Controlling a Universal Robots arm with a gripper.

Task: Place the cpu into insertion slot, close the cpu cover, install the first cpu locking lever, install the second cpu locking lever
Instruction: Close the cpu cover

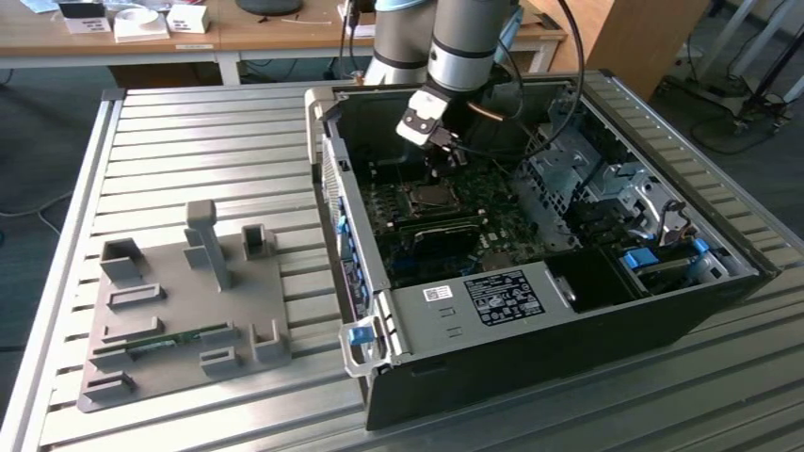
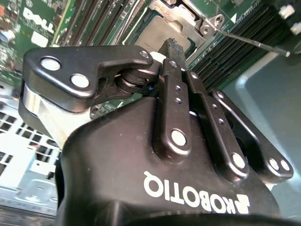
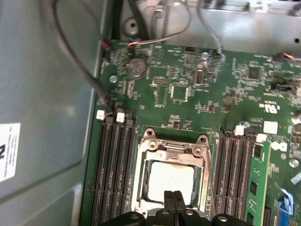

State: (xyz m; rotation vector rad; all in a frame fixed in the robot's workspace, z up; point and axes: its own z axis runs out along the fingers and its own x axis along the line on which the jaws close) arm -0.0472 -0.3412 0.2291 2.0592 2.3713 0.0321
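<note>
The black two-fingered claw [image 3: 173,201] is closed, its fingertips pressed together with nothing between them. It sits over one edge of the socket, and whether it touches the metal there cannot be told. The small flat square cpu with a dull silvery-grey top [image 3: 170,181] lies in the insertion slot of the green motherboard [image 3: 188,89]. The square silvery metal cpu cover frame [image 3: 171,147] lies down around the chip, whose top shows through the open centre. In the second wrist view a thin silvery lever rod [image 2: 254,41] runs out from the socket's corner over the black memory slots [image 2: 225,59]. In the exterior view the grey robot arm [image 1: 458,47] reaches into the open black computer case [image 1: 566,330]. The case rests on a slatted metal worktop [image 1: 188,141] beside a grey fixture plate [image 1: 176,311].
</note>
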